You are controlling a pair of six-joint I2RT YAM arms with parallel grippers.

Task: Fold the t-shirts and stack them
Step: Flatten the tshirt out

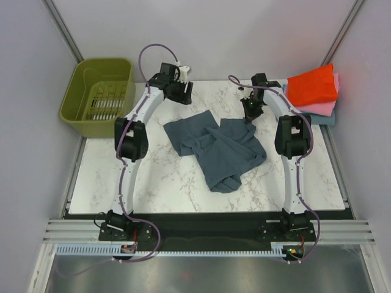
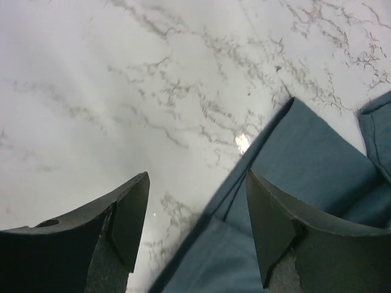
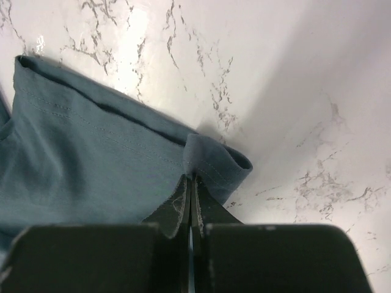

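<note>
At the far right corner of the crumpled blue-grey shirt, the right gripper is clenched on a thin fold of hem, with only a small lip of cloth caught between its tips. That grip looks shallow, so a quick lift or a sideways pull could let the hem slip free. Over the shirt's far left edge the left gripper is released and holds nothing. One of its fingers is over cloth, the other over bare table. If only the right side rises, the shirt, which lies twisted on itself on the table, will likely drag and bunch rather than spread flat. Beyond the shirt's far right corner sits the stack of folded shirts, which a wide swing could knock.
</note>
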